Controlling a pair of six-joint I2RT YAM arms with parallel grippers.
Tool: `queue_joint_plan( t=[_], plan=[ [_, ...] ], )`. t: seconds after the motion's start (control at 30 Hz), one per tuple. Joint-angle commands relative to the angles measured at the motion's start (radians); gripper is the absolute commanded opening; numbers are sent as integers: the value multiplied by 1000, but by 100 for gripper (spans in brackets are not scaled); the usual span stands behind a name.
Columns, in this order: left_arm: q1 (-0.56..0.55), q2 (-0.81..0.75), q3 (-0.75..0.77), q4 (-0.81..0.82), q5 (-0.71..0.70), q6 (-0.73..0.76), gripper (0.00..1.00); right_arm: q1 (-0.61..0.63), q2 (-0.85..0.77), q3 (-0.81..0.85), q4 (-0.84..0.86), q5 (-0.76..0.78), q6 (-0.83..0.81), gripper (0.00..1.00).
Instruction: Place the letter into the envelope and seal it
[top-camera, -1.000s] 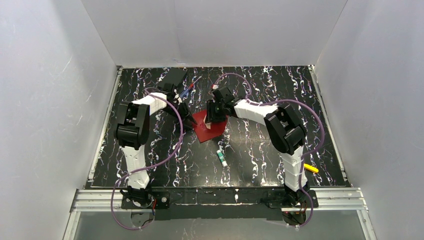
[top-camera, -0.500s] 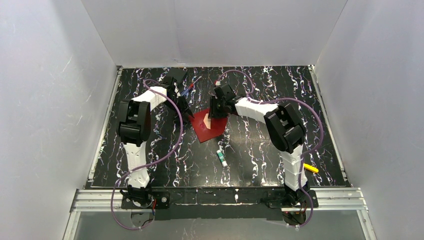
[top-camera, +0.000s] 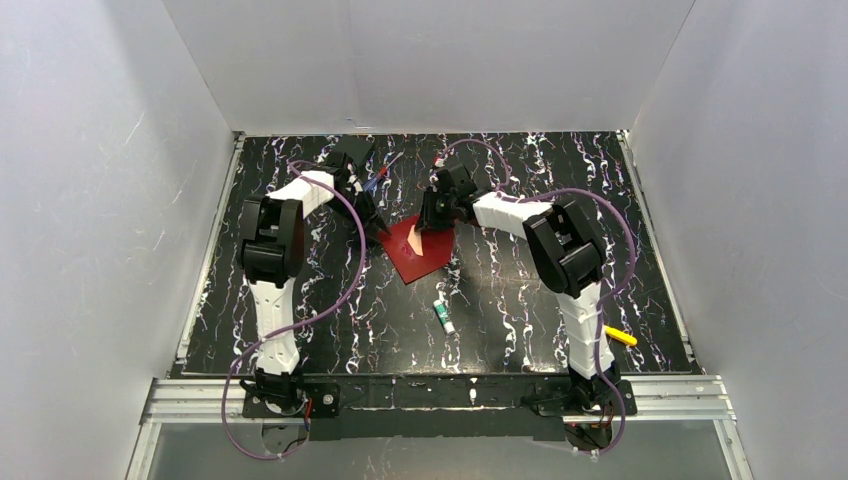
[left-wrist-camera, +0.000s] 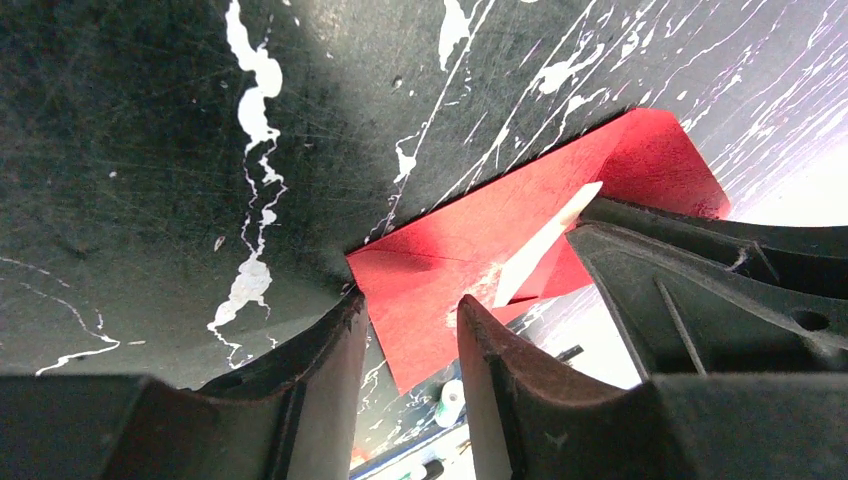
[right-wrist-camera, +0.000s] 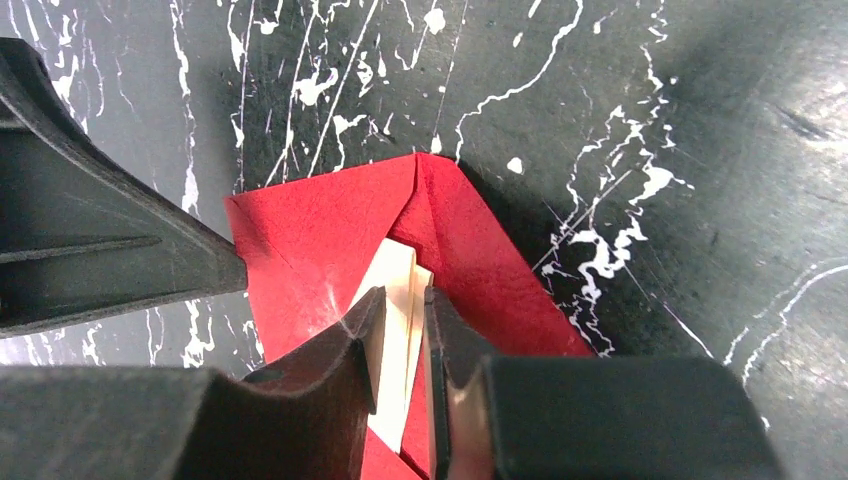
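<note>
The red envelope (top-camera: 412, 255) lies on the black marbled table (top-camera: 520, 290) between both arms, its flap open. The white letter (right-wrist-camera: 395, 265), folded, stands edge-on in the envelope's (right-wrist-camera: 300, 240) mouth. My right gripper (right-wrist-camera: 405, 300) is closing on the letter, one pad on each side. It hangs over the envelope's middle. My left gripper (left-wrist-camera: 410, 315) is open, its fingers astride the envelope's (left-wrist-camera: 470, 245) left corner without pinching it. From the left wrist the letter (left-wrist-camera: 545, 245) shows as a thin white strip beside the right gripper's body (left-wrist-camera: 700, 290).
A green-and-white glue stick (top-camera: 442, 315) lies just in front of the envelope. A yellow object (top-camera: 621, 336) sits by the right arm's base. A flat black rectangle (top-camera: 350, 152) and a blue-and-red pen (top-camera: 378, 180) lie at the back, behind the left gripper.
The right jaws have narrowed around the letter. Both grippers have shifted a little toward the back of the table. The envelope has stayed about where it was.
</note>
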Motion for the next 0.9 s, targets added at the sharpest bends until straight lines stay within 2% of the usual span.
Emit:
queue_joint_plan(
  t=[0.0, 0.2, 0.4, 0.47, 0.73, 0.87],
  plan=[
    [-10, 62, 15, -2, -2, 24, 36, 9, 55, 31, 41, -89, 14, 25],
    [-10, 78, 49, -8, 5, 47, 35, 9, 63, 20, 82, -130, 5, 16],
    [-10, 80, 50, -8, 7, 54, 34, 9, 68, 0, 126, -184, 13, 13],
    [-10, 77, 48, -8, 5, 49, 34, 9, 49, -32, 145, -189, 26, 16],
    [-5, 65, 52, -8, -1, 34, 35, -19, -86, -64, 119, -94, 29, 45],
    [-5, 60, 43, -8, 4, 30, 35, -24, -82, -63, 78, -95, 25, 47]
  ],
)
